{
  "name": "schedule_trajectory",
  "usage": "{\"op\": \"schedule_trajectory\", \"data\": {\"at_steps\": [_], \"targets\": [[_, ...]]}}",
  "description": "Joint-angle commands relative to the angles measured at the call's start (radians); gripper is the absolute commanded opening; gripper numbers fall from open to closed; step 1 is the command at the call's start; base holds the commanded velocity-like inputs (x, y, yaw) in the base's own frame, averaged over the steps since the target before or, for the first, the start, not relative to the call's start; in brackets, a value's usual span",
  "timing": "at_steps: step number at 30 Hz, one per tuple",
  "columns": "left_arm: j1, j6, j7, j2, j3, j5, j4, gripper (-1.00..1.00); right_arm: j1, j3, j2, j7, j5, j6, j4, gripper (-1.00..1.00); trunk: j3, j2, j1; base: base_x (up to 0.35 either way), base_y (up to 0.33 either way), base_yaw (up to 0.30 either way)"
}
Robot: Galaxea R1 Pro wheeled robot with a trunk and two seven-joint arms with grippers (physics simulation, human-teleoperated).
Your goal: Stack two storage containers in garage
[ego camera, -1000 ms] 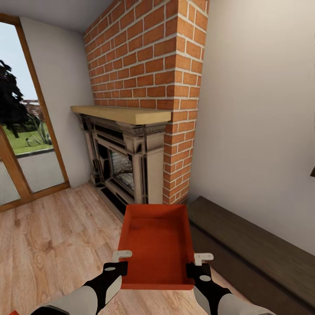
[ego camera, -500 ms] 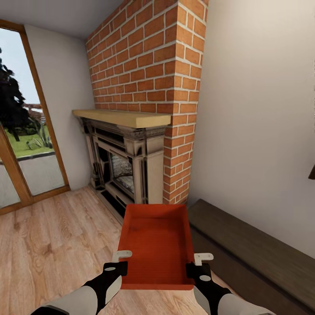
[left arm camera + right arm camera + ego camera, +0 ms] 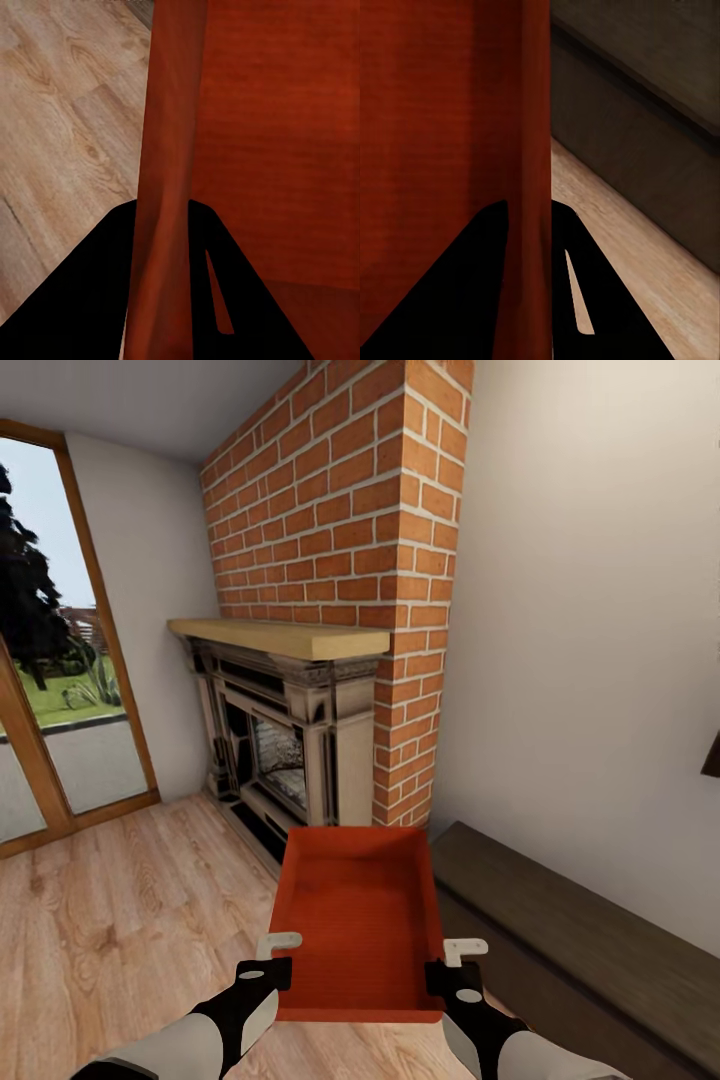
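Observation:
I hold one orange-red storage container (image 3: 358, 920) level in front of me, above the light wood floor of the living room. My left gripper (image 3: 272, 960) is shut on its left wall (image 3: 166, 187), with one black finger on each side of the thin wall. At the other side, my right gripper (image 3: 458, 966) is shut on the right wall (image 3: 529, 180) in the same way. The container is open-topped and empty.
A brick fireplace (image 3: 300, 730) with a wooden mantel stands straight ahead. A wood-framed glass door (image 3: 50, 690) is at the left. A low dark bench (image 3: 580, 930) runs along the white wall at the right. Open wood floor (image 3: 110, 920) lies to the left.
The whole view has shifted slightly as the camera moved: fireplace and door sit a little differently in frame. The container and both grippers keep the same place relative to me.

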State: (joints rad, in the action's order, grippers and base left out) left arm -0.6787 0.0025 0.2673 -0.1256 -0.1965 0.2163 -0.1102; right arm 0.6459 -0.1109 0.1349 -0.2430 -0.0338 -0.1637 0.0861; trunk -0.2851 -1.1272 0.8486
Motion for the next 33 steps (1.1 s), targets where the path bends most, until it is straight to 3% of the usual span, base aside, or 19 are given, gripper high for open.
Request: {"op": "schedule_trajectory", "data": {"at_steps": [1, 29, 33], "targets": [[-0.001, 0.001, 0.008, 0.000, 0.011, -0.005, -0.003, -1.00, 0.001, 0.019, 0.000, -0.002, -0.014, -0.003, -0.003, -1.00, 0.000, -0.001, 0.000, 0.000, 0.000, 0.000], [-0.001, -0.001, 0.010, -0.003, 0.011, -0.005, -0.003, -1.00, 0.001, 0.019, -0.001, 0.000, -0.014, -0.003, -0.003, -1.00, 0.038, -0.001, 0.000, 0.000, 0.000, 0.000], [-0.001, -0.001, 0.009, -0.004, 0.011, -0.005, -0.003, -1.00, 0.001, 0.019, -0.001, 0.000, -0.014, -0.003, -0.003, -1.00, 0.051, 0.027, -0.015, 0.000, 0.000, 0.000]]}}
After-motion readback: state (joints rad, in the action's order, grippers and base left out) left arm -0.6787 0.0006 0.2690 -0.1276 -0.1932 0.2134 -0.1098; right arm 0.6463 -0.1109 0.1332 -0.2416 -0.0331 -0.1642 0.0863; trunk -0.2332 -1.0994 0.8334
